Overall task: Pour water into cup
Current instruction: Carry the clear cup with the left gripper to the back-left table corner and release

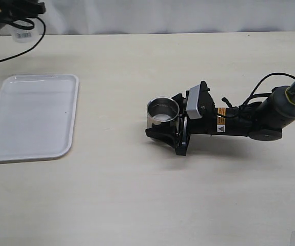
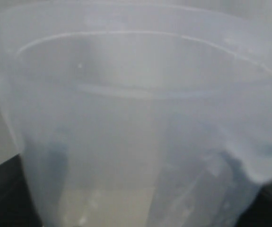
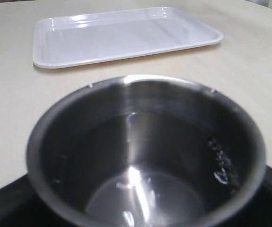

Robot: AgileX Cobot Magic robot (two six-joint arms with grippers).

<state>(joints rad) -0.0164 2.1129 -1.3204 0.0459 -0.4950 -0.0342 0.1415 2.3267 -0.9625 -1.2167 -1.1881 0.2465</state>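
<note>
1. The cup [image 1: 162,110] stands upright on the worktop [image 1: 137,195], right of the middle and well apart from the white tray [image 1: 32,115]. The right claw [image 1: 163,118] lies low with a jaw on each side of the cup, grasping it.
2. The left claw [image 1: 22,25] is at the far left corner, clenched on the translucent container [image 1: 25,35]. Dark shapes show through the container's wall on both sides, and we take these for the jaws.
3. We judge the step in hand to be carrying the container away from the cup after the pour, to set it down. We should carry it level, so nothing slops on the way.
4. We should stop with its base on the worktop at the far left, clear of the cup. Then we open the left claw and let go of the container.
5. Glints lie low inside the cup, but we cannot tell how much water either vessel holds.
</note>
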